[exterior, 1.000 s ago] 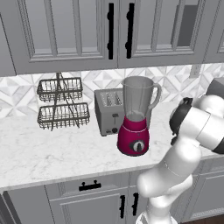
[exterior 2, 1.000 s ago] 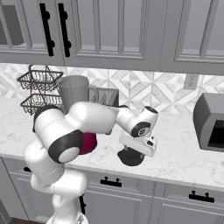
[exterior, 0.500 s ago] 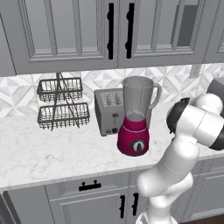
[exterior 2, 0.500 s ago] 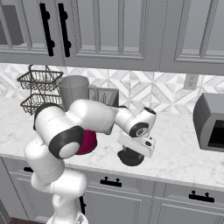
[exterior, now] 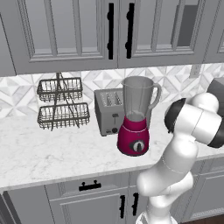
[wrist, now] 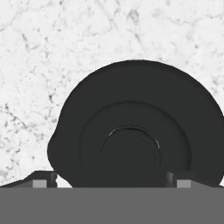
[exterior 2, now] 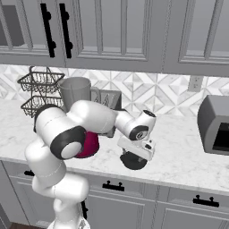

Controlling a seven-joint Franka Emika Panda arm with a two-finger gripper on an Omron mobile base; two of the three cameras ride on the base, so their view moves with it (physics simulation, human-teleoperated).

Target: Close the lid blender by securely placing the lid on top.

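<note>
Pincer (exterior 2: 134, 157) stands low over the lid (exterior 2: 133, 160) near the front edge of the worktop (exterior 2: 179, 154) in the right base view; the blender (exterior: 136, 116) stands open at mid worktop before the toaster (exterior: 109, 111) in the left base view. From the hand view, fingertips (wrist: 41, 180) stand one just left of the lid (wrist: 135, 124) and one over it, spread wide apart; whether they touch it, I cannot tell.
</note>
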